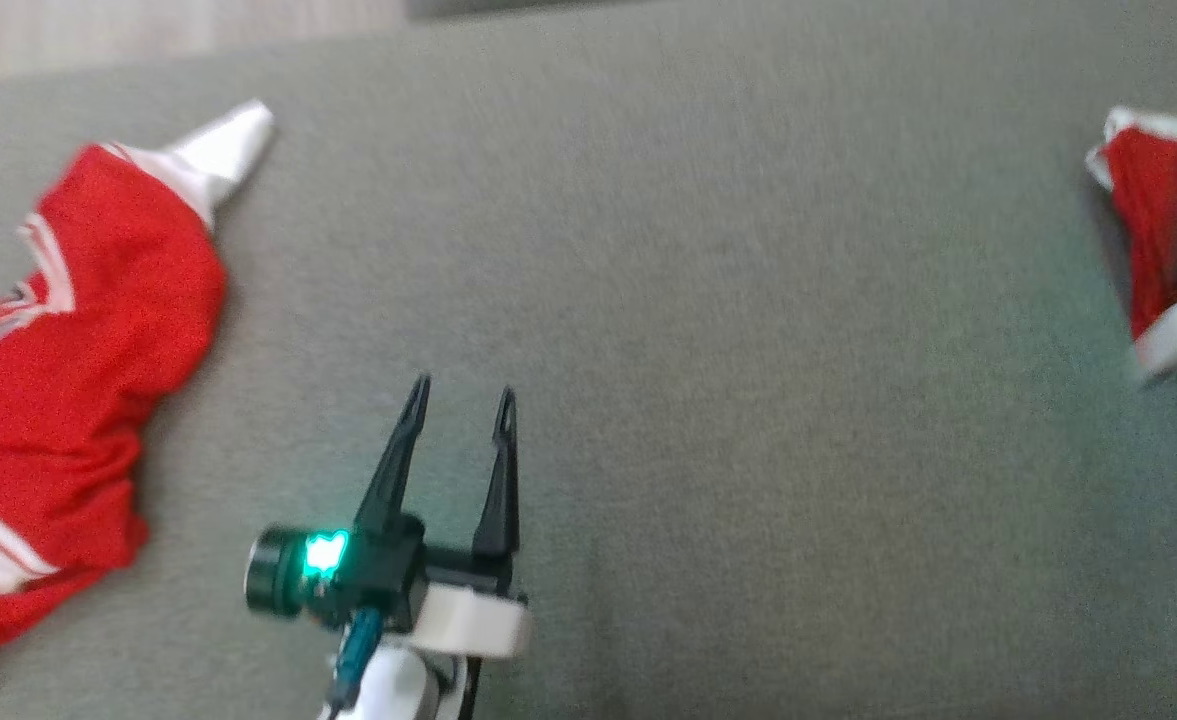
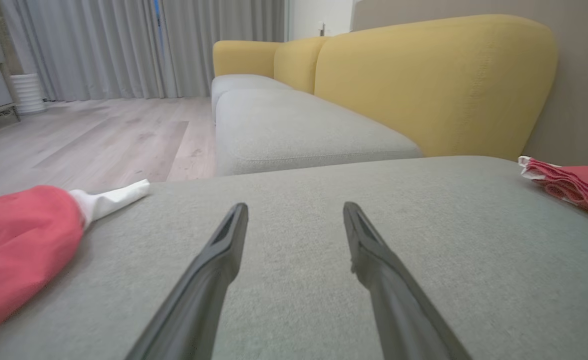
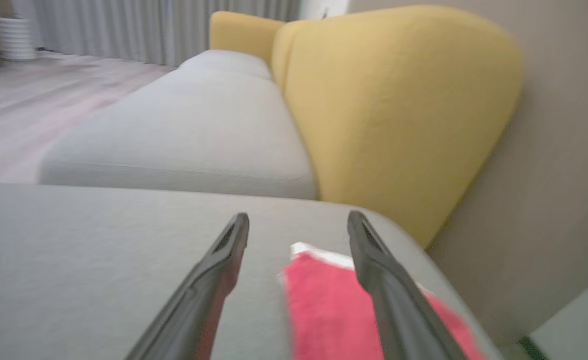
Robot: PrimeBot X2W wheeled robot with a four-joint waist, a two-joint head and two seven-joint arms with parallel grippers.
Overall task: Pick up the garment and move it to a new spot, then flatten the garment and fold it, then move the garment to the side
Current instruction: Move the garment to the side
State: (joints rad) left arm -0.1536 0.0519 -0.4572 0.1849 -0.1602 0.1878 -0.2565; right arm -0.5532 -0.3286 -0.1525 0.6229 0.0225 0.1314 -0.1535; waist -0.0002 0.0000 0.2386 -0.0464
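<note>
With the red garment (image 3: 323, 300), seemingly folded, lying at the right edge of the grey cushion (image 1: 748, 300) under our spread right pincer (image 3: 298, 216), and our left pincer (image 1: 463, 386) spread too, we should lift straight up so no finger drags the folds

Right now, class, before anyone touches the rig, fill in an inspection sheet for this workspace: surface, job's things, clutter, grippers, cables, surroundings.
Surface: grey cushion, flat fabric top.
Job's things: left red garment, white-trimmed, crumpled at the cushion's left side; right red garment at its right edge, apparently folded.
Clutter: nothing seen.
Grippers: left gripper open over the cushion, holding nothing; right gripper open, fingers apart above the right red garment, not gripping it.
Cables: teal lead at the left wrist.
Surroundings: yellow-backed sofa, wooden floor, grey curtains.
</note>
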